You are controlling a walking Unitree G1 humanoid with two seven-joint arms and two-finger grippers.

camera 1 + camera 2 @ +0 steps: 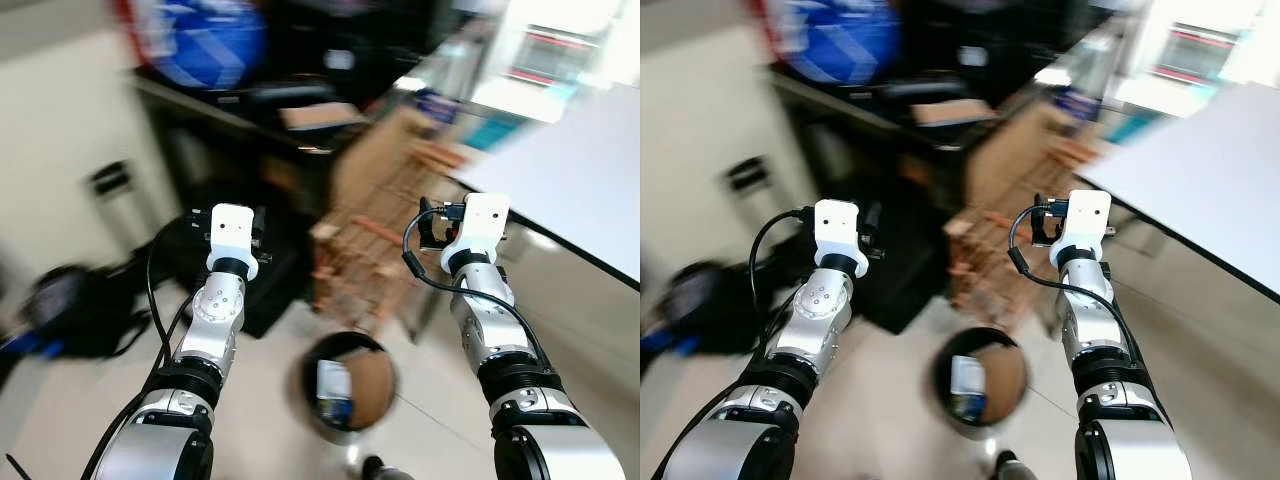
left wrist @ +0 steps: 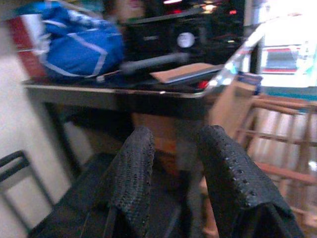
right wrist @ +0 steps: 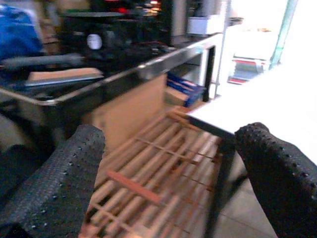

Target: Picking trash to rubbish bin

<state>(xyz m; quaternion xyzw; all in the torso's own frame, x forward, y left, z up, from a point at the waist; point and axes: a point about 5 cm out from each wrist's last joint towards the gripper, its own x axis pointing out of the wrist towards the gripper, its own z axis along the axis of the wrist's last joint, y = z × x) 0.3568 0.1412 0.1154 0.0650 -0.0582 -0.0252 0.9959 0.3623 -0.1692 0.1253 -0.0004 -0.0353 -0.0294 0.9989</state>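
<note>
While both arms are raised, the left claw (image 2: 173, 163) stands slightly parted and the right claw (image 3: 168, 173) wide apart, each holding nothing. The rubbish bin (image 1: 343, 388) stands upright on the floor (image 1: 60, 420), near and between the arms, mouth upward, long axis vertical. It already holds trash (image 1: 334, 383); any further pieces are lost in blur.

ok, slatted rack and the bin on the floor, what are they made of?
Slatted rack: looks like bare, unpainted wood, with pale tan strips and matte grain-coloured slats. Bin: dark inside, round, slightly glossy rim, most likely shiny metal, though blurred. It holds brown and blue-white trash.
</note>
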